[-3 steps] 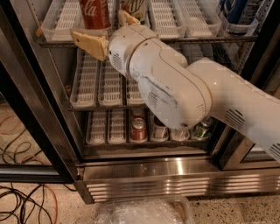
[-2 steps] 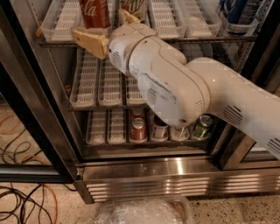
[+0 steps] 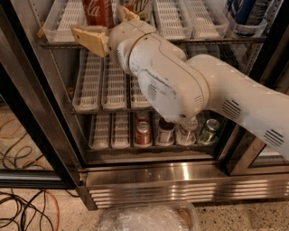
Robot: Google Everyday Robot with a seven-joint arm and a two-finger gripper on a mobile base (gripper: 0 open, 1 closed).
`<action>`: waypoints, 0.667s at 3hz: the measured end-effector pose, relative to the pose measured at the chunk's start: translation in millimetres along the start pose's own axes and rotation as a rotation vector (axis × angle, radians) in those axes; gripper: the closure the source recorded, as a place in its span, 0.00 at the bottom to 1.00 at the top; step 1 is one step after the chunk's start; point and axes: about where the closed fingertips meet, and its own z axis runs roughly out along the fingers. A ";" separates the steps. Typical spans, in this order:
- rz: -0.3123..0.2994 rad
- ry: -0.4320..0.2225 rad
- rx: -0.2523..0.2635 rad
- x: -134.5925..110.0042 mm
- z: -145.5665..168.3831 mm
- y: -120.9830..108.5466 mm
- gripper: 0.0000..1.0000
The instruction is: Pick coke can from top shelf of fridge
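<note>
The coke can (image 3: 97, 12), red with white script, stands in a clear lane tray on the top shelf (image 3: 216, 39) of the fridge (image 3: 180, 189); its top is cut off by the frame's edge. My gripper (image 3: 108, 26) is open at the front of that shelf, just in front of the can. One tan finger (image 3: 90, 39) lies low and left of the can, the other (image 3: 128, 13) to its right. The fingers do not touch the can. My white arm (image 3: 180, 85) covers much of the middle shelf.
A white-and-green can (image 3: 139, 5) stands right of the coke can, and a blue can (image 3: 246, 11) at the top right. Small cans (image 3: 143, 134) and a green can (image 3: 209, 131) sit on the bottom rack. The black door frame (image 3: 27, 113) is at left, with cables (image 3: 22, 207) and a plastic bag (image 3: 149, 219) on the floor.
My gripper has edged slightly along at the same height and the arm has shifted a little. The coke can has not moved.
</note>
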 end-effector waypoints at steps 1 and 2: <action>0.000 -0.011 -0.009 4.4 10.1 -2.8 0.27; 0.019 -0.020 -0.025 10.6 22.4 -1.1 0.27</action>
